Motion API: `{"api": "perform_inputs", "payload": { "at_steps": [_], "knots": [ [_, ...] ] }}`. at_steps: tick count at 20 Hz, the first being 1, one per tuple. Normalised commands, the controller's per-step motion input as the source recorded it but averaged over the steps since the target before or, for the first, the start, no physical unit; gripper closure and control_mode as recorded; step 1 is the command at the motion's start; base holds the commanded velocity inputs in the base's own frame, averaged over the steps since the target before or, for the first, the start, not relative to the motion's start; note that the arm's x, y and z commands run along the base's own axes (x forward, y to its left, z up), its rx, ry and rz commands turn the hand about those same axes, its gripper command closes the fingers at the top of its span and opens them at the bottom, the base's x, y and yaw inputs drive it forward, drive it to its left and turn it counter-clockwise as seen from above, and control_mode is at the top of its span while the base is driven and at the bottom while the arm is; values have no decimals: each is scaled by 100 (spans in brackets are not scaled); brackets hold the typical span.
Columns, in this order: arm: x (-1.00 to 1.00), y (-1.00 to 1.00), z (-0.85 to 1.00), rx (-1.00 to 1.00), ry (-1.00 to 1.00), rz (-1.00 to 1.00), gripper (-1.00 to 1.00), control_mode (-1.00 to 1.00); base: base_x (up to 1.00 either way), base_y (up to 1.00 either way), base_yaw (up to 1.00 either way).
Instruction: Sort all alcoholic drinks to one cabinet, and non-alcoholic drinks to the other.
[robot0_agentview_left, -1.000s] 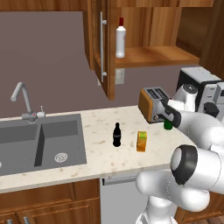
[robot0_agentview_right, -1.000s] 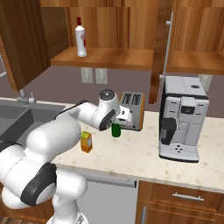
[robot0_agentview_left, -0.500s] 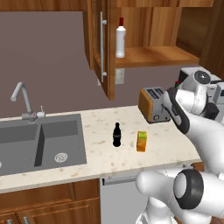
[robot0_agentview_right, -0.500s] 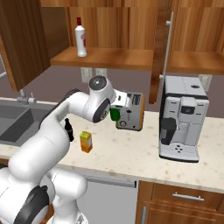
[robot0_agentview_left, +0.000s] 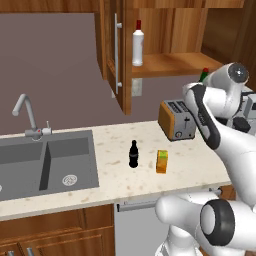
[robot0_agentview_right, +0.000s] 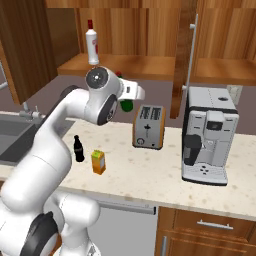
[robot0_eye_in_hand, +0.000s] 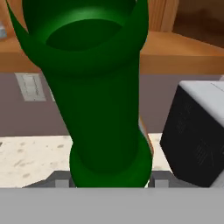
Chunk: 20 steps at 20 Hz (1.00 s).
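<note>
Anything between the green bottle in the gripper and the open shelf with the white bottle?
Nothing visible. The green bottle, held in the gripper, hangs just at the shelf's front edge; the white bottle stands further left.

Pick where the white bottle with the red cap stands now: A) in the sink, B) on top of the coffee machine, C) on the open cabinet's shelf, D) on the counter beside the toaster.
C: the white bottle stands upright on the wooden cabinet shelf, above the counter.

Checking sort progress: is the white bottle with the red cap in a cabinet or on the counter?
In: the white bottle stands upright on the open cabinet's shelf, above the counter.
</note>
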Motion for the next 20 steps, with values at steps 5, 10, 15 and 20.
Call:
{"api": "perform_inputs", "payload": {
  "at_steps": [5,10,15,20],
  "knots": [
    [0,36,63,0,-12,0,100,-100,0,0,0],
    [0,39,65,0,-14,0,100,-100,0,0,0],
    [2,31,62,0,-18,0,100,-100,0,0,0],
    [15,22,45,0,-11,0,100,-100,0,0,0]
  ]
}}
